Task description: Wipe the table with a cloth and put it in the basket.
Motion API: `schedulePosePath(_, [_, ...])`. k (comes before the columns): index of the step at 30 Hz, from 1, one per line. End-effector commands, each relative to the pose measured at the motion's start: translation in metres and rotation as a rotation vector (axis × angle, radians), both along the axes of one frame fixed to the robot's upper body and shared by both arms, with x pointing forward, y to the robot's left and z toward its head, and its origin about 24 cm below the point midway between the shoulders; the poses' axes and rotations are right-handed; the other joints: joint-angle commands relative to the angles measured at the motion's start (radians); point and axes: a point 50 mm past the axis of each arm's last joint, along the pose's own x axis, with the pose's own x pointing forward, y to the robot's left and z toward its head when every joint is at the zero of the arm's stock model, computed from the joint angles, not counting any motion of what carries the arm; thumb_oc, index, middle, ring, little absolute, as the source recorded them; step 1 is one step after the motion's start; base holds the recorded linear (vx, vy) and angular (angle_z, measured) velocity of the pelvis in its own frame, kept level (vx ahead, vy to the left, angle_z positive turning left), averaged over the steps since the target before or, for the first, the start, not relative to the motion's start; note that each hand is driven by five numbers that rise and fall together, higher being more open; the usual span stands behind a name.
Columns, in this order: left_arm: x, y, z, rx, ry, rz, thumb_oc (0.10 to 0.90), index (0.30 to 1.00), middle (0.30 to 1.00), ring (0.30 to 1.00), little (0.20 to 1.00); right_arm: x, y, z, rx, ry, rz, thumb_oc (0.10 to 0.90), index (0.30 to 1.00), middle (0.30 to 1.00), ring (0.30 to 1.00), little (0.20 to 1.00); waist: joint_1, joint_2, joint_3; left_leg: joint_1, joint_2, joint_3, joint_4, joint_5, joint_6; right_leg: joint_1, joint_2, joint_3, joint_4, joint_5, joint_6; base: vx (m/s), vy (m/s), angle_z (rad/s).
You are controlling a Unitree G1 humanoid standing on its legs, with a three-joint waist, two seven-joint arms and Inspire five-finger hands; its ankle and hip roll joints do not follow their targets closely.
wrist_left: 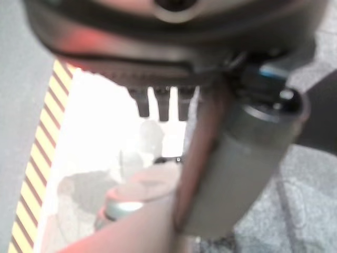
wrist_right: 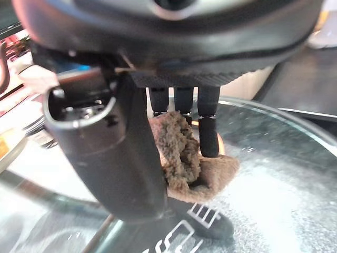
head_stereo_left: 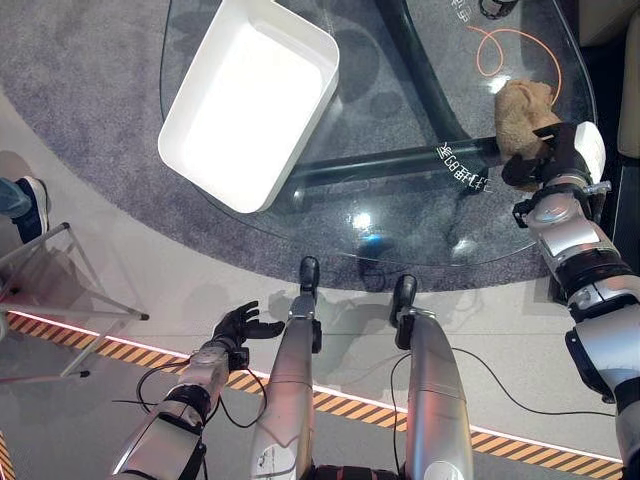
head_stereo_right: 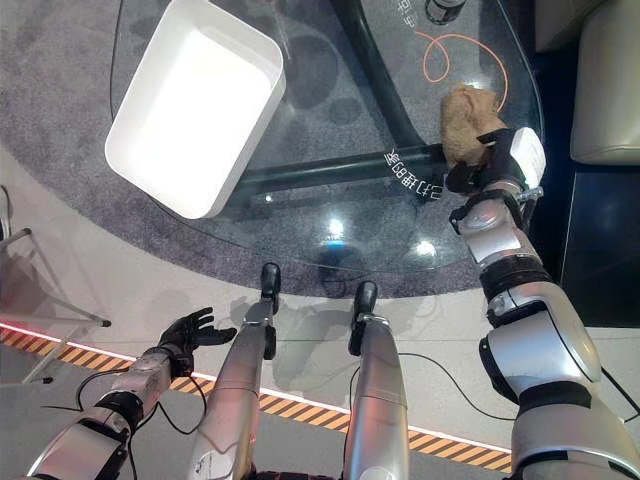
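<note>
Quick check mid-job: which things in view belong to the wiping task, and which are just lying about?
Job:
brown cloth, held in right hand
glass table
white basket

Lying about:
orange line printed on the table
left hand, idle, low

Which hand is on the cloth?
The right hand, its fingers curled into the tan cloth on the glass table; the left hand hangs open, off the table.

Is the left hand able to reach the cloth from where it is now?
Probably not. The left hand hangs open low beside the legs, off the table, while the cloth lies at the far right edge under the right hand.
</note>
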Motion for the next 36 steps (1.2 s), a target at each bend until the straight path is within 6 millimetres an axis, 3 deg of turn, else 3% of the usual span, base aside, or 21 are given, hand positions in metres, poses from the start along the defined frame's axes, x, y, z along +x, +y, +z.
schedulePosePath(1, [-0.020, 0.015, -0.013, 0.048, 0.057, 0.029, 0.800, 0.900, 0.900, 0.900, 0.900, 0.012, 0.111, 0.026, -0.154, -0.044, 0.471, 0.100, 0.300, 0.300, 0.300, 0.200, 0.038, 0.012, -0.023, 0.009, -0.092, 0.055, 0.128, -0.095, 0.086, 0.054, 0.017, -0.050, -0.160, 0.120, 0.025, 0.00, 0.000, 0.00])
schedulePosePath(6, [-0.021, 0.012, -0.013, 0.043, 0.055, 0.021, 0.800, 0.900, 0.900, 0.900, 0.900, 0.008, 0.135, 0.020, -0.225, 0.004, 0.581, 0.100, 0.300, 0.300, 0.300, 0.200, 0.037, 0.015, -0.023, 0.016, -0.095, 0.059, 0.124, -0.091, 0.083, 0.061, 0.018, -0.049, -0.167, 0.120, 0.023, 0.00, 0.000, 0.00])
schedulePosePath(24, [-0.018, 0.005, -0.014, 0.037, 0.056, 0.012, 0.800, 0.900, 0.900, 0.900, 0.900, -0.012, 0.187, 0.000, -0.346, 0.121, 0.914, 0.100, 0.300, 0.300, 0.300, 0.200, 0.032, 0.018, -0.023, 0.015, -0.098, 0.066, 0.123, -0.083, 0.080, 0.055, 0.015, -0.048, -0.163, 0.119, 0.022, 0.00, 0.002, 0.01])
schedulePosePath(36, [-0.018, 0.008, -0.012, 0.041, 0.059, 0.008, 0.800, 0.900, 0.900, 0.900, 0.900, -0.029, 0.206, -0.019, -0.430, 0.286, 1.101, 0.100, 0.300, 0.300, 0.300, 0.200, 0.026, 0.016, -0.023, 0.020, -0.099, 0.067, 0.114, -0.072, 0.077, 0.056, 0.012, -0.046, -0.170, 0.126, 0.023, 0.00, 0.000, 0.00])
